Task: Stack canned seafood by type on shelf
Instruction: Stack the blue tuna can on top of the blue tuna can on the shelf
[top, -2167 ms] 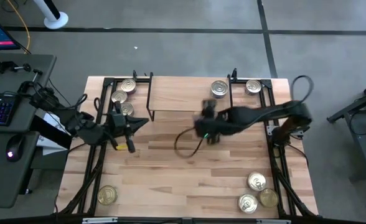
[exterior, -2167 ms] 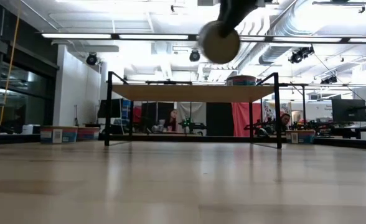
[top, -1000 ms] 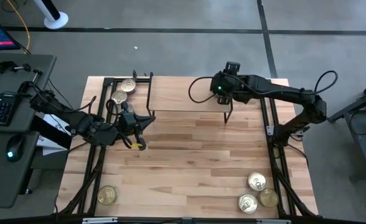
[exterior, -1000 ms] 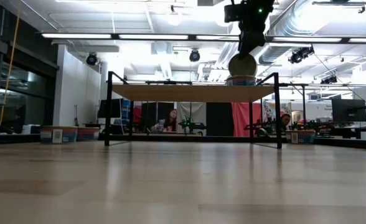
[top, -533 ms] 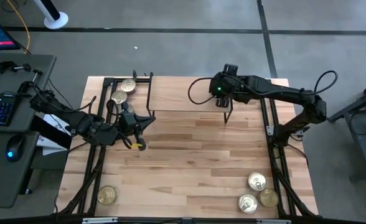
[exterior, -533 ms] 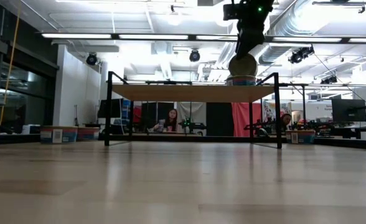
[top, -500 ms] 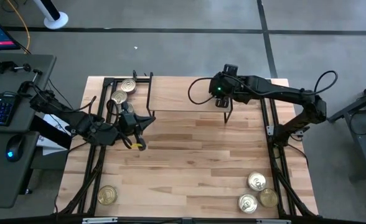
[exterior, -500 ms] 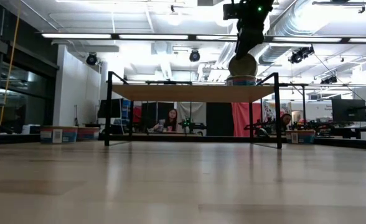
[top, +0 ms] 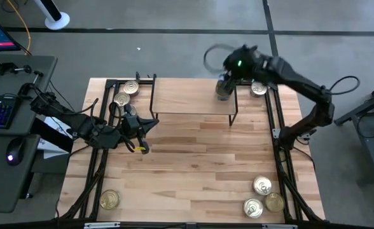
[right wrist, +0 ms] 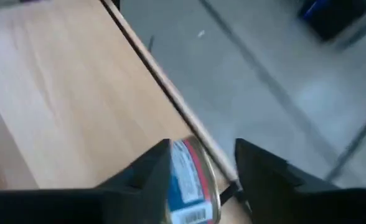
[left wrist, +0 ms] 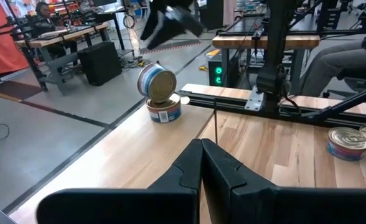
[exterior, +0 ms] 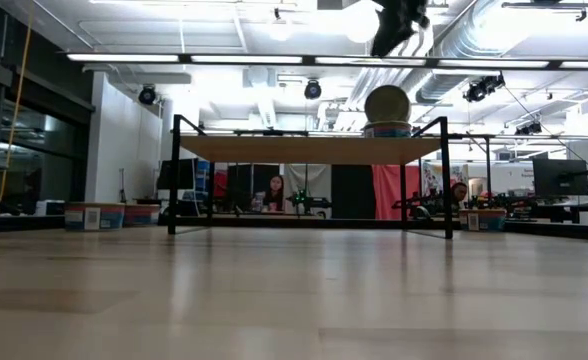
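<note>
Two tins (left wrist: 160, 93) stand stacked on the shelf (top: 187, 95), upper one on edge. Right pincer (top: 238, 60), above them, stands apart, empty. Left pincer (left wrist: 201, 163) is together, idle.

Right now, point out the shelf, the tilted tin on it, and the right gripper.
shelf (top: 187, 95), high view, bare board top.
tilted tin (exterior: 387, 104), low view, round face.
right gripper (right wrist: 198, 168), right wrist view, between the fingers.
</note>
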